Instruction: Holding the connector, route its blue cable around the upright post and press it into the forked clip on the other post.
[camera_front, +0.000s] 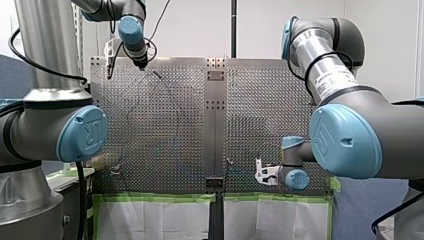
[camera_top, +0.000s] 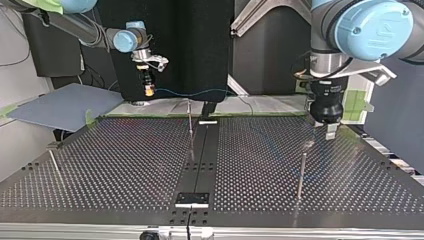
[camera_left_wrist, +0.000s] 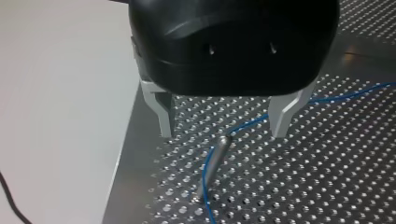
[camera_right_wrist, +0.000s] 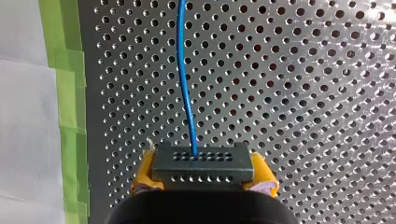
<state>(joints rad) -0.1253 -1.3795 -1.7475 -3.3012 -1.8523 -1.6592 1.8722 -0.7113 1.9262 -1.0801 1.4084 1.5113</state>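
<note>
My right gripper (camera_right_wrist: 204, 173) is shut on a dark, many-holed connector (camera_right_wrist: 203, 163), held between its yellow pads (camera_right_wrist: 144, 173). The blue cable (camera_right_wrist: 184, 70) leaves the connector and runs away over the perforated plate. In the top view the cable (camera_top: 200, 93) stretches from my right gripper (camera_top: 149, 91) past a thin upright post (camera_top: 190, 120). My left gripper (camera_left_wrist: 224, 133) stands open, its metal fingers (camera_left_wrist: 163, 116) on either side of a slim post (camera_left_wrist: 212, 163). The cable (camera_left_wrist: 243, 125) touches that post's top and drops along it. In the top view this gripper (camera_top: 327, 131) hovers above a post (camera_top: 301, 175).
A third thin post (camera_top: 55, 162) stands at the top view's left. A dark strip (camera_top: 202, 150) runs down the table's middle. Green tape (camera_right_wrist: 65, 93) and white sheets edge the plate by my right gripper. A grey-blue board (camera_top: 60, 107) lies beyond the table's far left corner.
</note>
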